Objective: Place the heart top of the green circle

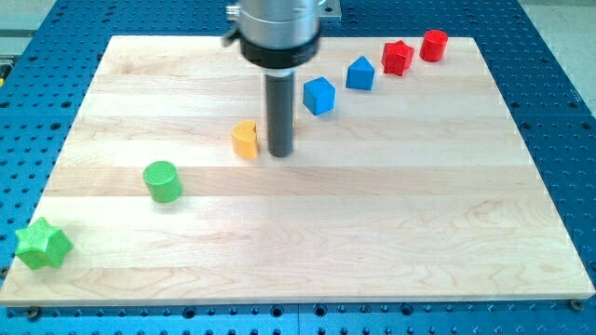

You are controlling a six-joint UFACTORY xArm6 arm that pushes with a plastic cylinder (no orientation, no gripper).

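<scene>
Nearest the camera, a green star (pixel 42 245) is seen at the tabletop's (pixel 391 242) bottom left corner, with the green circle (pixel 163 180) above and to its right. The yellow heart (pixel 245 139) is found near the middle, just left of my tip (pixel 279 154), close beside it if not touching. No pincer is fitted, so nothing can be grasped; only pushing is possible. The heart is judged light, rigid and easily slid, best pushed on its right flank. Blue blocks (pixel 318 95) and red blocks (pixel 398 57) are lined toward the view's top right.
</scene>
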